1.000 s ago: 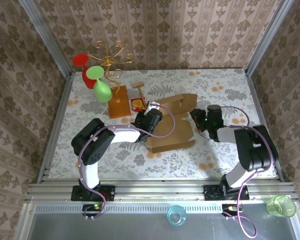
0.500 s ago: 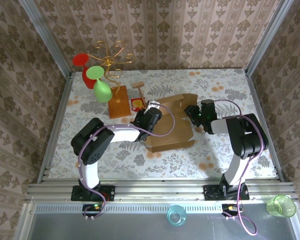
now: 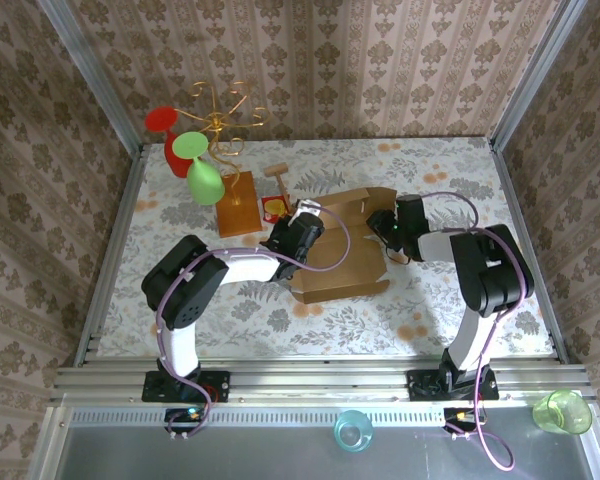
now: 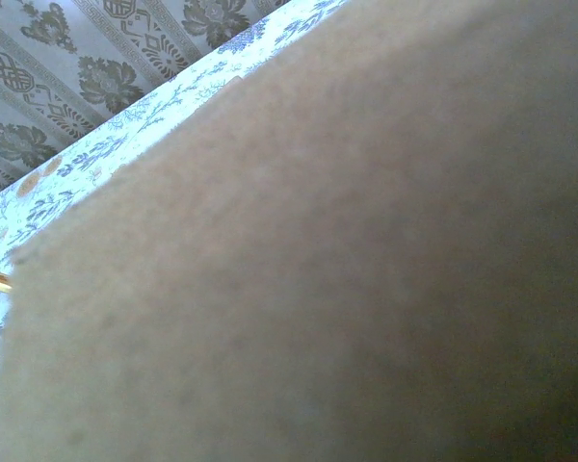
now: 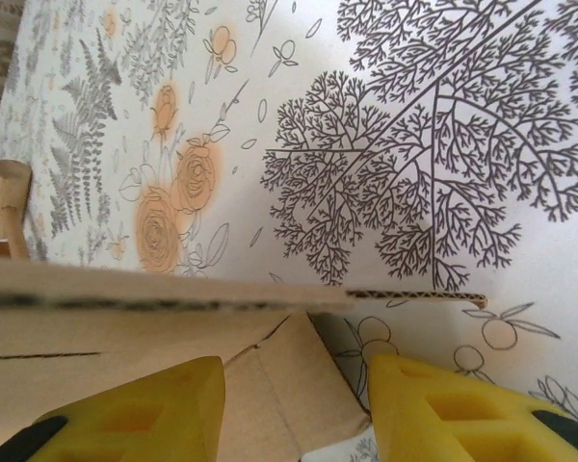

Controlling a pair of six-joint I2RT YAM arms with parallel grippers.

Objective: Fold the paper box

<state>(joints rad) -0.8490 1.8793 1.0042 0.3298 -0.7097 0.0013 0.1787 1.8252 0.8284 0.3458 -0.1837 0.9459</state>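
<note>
The paper box point(image 3: 345, 262) lies half folded at the table's middle, plain brown cardboard with a wall raised along its far side. My left gripper point(image 3: 288, 238) rests at the box's left edge; in the left wrist view blurred cardboard point(image 4: 318, 241) presses close to the lens and hides the fingers. My right gripper point(image 3: 383, 224) is at the box's right end, open. In the right wrist view its yellow fingers point(image 5: 135, 414) straddle a small corner flap point(image 5: 299, 385), just below a raised cardboard edge point(image 5: 173, 294).
A wooden board point(image 3: 238, 205) with a gold wire stand holding a red and a green glass point(image 3: 205, 178) stands at the back left. A small wooden peg point(image 3: 277, 175) and a red-yellow item point(image 3: 275, 207) lie beside it. Two cups point(image 3: 352, 430) sit on the near ledge.
My right gripper has moved left and slightly away, up against the box's right end, and the right flap has hardly changed and the box looks as wide as before. The left arm has barely moved.
</note>
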